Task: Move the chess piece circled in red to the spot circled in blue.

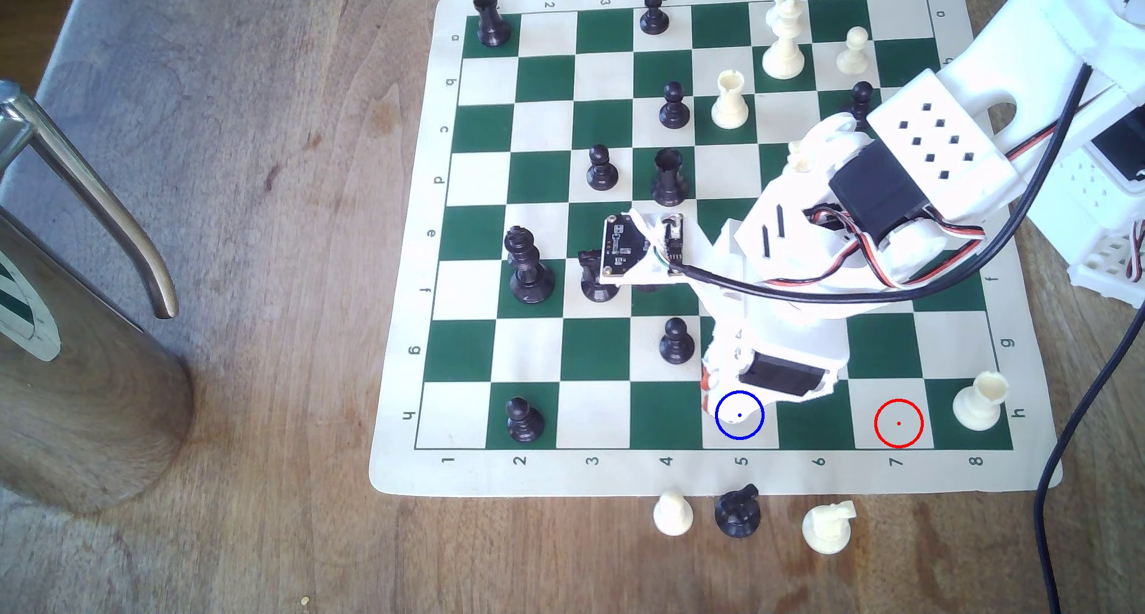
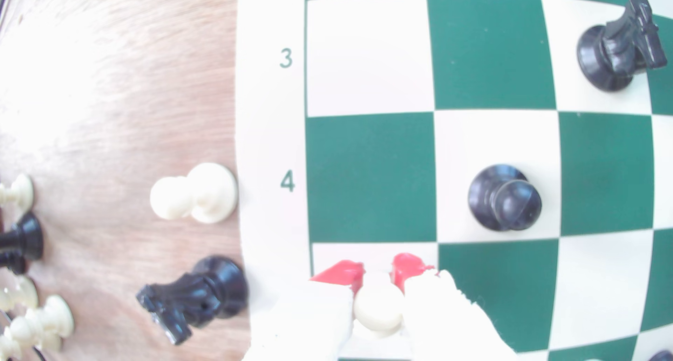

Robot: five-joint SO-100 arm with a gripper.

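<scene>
Pinching a cream-white pawn between its red-tipped fingers, the gripper stands over a cream square at the edge of the chessboard — the wrist view shows the pawn's round head wedged tight between the two jaws. In the exterior view the gripper sits low on row h, at column 5, just where the blue ring is drawn; a pale rounded shape shows inside the ring, though whether the pawn's base touches the square cannot be told. The red ring lies on the cream square h7, two columns toward the exterior view's right, with no piece on it, and a cream rook stands just beside it on h8.

A black pawn stands on the next row in, on g4, near the gripper. Another black pawn stands on h2, well apart toward the exterior view's left. Farther in, a black king rises on the f row.

Off the board, on the wooden desk beside the numbered edge, stand three pieces — a cream pawn, a black knight and a cream knight.
</scene>
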